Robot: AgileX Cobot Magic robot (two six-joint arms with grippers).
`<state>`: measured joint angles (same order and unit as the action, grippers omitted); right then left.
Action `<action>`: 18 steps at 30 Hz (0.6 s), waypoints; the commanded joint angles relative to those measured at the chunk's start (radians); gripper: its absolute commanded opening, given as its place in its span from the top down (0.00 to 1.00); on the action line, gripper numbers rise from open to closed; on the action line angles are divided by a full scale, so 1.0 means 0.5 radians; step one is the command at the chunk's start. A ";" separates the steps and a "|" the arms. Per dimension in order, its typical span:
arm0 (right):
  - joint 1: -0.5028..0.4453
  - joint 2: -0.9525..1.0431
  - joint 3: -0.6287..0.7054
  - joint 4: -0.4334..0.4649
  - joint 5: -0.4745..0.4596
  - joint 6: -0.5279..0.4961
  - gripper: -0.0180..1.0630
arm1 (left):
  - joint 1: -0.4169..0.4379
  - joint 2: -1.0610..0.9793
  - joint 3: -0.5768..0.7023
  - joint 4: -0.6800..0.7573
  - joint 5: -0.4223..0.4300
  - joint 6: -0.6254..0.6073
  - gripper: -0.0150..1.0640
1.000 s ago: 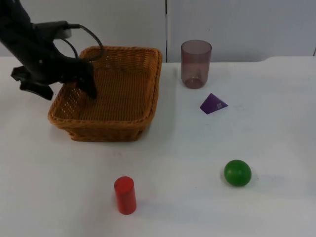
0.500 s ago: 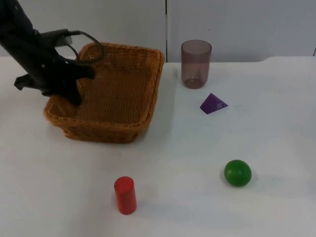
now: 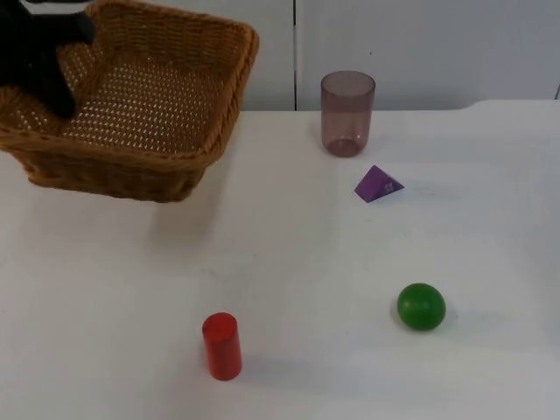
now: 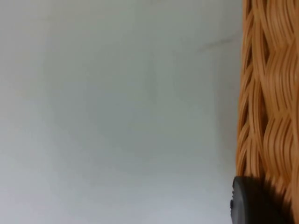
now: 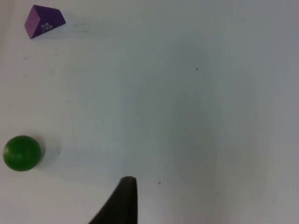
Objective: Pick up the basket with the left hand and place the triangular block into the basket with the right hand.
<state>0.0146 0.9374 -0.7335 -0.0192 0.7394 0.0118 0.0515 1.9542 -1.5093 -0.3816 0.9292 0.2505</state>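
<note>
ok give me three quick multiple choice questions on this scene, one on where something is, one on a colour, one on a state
1. Where does the purple triangular block lie?
A. in the basket
B. on the table, in front of the cup
C. on the red cylinder

2. What colour is the ball?
A. green
B. yellow
C. blue

3. How is the basket?
A. flat on the table
B. upside down
C. lifted and tilted, held by the left gripper

Key: 1 B, it rests on the white table near the cup. 2 A, it is plainly green. 3 C, the basket hangs above its shadow, with the black gripper at its rim.
</note>
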 commanded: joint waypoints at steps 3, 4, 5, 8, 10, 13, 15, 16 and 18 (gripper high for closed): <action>-0.010 0.000 -0.009 -0.003 0.000 -0.008 0.01 | 0.014 -0.326 0.371 -0.137 -0.063 0.079 0.99; -0.010 0.000 -0.009 -0.003 0.006 -0.008 0.01 | 0.027 -0.402 0.468 -0.189 -0.079 0.118 0.99; -0.010 0.000 -0.009 -0.003 0.012 -0.008 0.01 | 0.045 -0.470 0.559 -0.237 -0.106 0.154 0.99; -0.010 0.000 -0.009 -0.003 0.022 -0.008 0.01 | 0.111 -0.579 0.713 -0.323 -0.141 0.213 0.99; -0.010 0.000 -0.009 -0.003 0.035 -0.008 0.01 | 0.176 -0.658 0.857 -0.405 -0.150 0.284 0.99; -0.010 0.000 -0.009 0.008 0.045 -0.008 0.01 | 0.260 -0.697 1.017 -0.505 -0.150 0.417 0.99; -0.010 0.000 -0.009 0.008 0.045 -0.008 0.01 | 0.304 -0.697 1.076 -0.561 -0.150 0.491 0.99; -0.010 0.000 -0.009 0.006 0.041 -0.008 0.01 | 0.319 -0.697 1.098 -0.589 -0.155 0.515 0.99; -0.010 0.000 -0.009 0.006 0.041 -0.008 0.01 | 0.359 -0.697 1.152 -0.669 -0.168 0.612 0.99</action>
<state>0.0146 0.9374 -0.7335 -0.0176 0.7602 0.0072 0.2170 1.6200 -0.9485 -0.6458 0.8610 0.5144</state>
